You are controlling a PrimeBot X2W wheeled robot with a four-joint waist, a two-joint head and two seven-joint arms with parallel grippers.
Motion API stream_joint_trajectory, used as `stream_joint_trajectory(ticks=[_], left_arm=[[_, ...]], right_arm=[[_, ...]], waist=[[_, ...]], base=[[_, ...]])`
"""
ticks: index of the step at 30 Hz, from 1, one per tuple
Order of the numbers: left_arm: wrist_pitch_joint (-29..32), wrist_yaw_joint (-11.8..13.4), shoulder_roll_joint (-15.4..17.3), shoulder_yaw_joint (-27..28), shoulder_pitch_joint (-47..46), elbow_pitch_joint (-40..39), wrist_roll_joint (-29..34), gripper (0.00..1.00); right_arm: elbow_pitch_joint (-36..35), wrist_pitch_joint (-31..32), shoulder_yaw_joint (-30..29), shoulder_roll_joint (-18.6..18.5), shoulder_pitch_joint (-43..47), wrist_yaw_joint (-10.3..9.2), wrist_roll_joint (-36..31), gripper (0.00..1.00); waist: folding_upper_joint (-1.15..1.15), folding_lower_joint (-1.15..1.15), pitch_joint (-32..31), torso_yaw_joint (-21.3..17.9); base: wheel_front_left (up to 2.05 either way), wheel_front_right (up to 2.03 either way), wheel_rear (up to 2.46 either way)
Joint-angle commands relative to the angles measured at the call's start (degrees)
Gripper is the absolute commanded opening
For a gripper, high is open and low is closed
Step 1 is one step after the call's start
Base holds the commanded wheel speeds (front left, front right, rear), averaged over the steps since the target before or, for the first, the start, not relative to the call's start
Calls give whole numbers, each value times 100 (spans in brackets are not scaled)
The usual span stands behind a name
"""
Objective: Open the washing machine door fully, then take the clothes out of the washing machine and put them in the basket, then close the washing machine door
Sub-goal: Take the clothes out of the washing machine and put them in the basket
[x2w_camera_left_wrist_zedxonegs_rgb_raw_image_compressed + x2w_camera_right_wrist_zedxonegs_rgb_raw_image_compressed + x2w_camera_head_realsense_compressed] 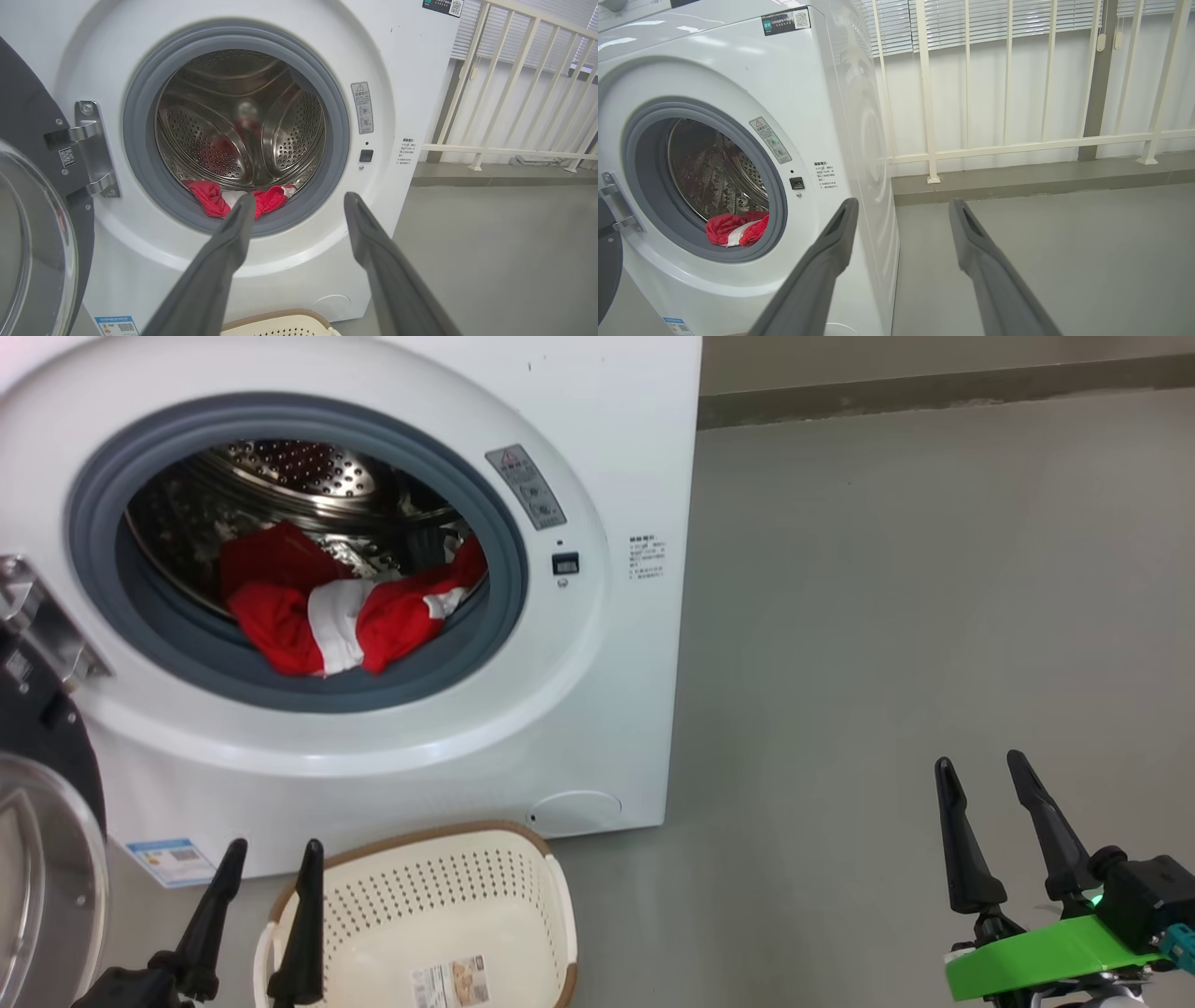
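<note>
The white washing machine (597,448) (411,70) (822,70) stands with its round opening uncovered. Its black-rimmed glass door (42,859) (32,242) is swung open to the left. Red and white clothes (336,607) (212,198) (735,228) lie at the front of the steel drum. The cream basket (509,859) (280,322) sits on the floor in front of the machine with nothing in it but its sticker. My left gripper (273,849) (299,203) is open, low beside the basket's left rim. My right gripper (980,765) (901,207) is open, over bare floor to the right.
Grey floor (915,616) stretches to the right of the machine. A cream railing (1017,140) (514,93) and a low kerb stand along the wall behind. The door's metal hinge (93,149) juts out at the opening's left.
</note>
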Motion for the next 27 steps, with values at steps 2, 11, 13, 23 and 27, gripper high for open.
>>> stream_joint_trajectory(ticks=[2, 11, 13, 23, 27], left_arm=[[-29, -29, 141, 174, -160, -122, 9, 100], [-29, -30, 114, 224, -173, -29, 72, 100], [-29, -30, 106, 233, -180, -9, 83, 100], [-29, -31, 52, 234, -201, 19, 103, 100], [-29, -32, 41, 214, -204, 50, 101, 100]], right_arm=[[-108, -36, 96, -47, -113, 43, 12, 100], [-89, -36, 114, -47, -127, 43, 25, 100], [-88, -36, 126, -47, -136, 43, 28, 100], [-62, -36, 194, -47, -158, 43, 40, 100], [-64, -36, 204, -47, -145, 43, 39, 100]], waist=[[0, 0, 1, -1], [0, 0, -1, -10], [0, 0, 0, -19], [0, 0, -33, -41], [0, 0, -52, -20]], base=[[107, -107, 0], [35, -35, 0], [0, 0, 0], [0, 0, 0], [0, 0, 0]])
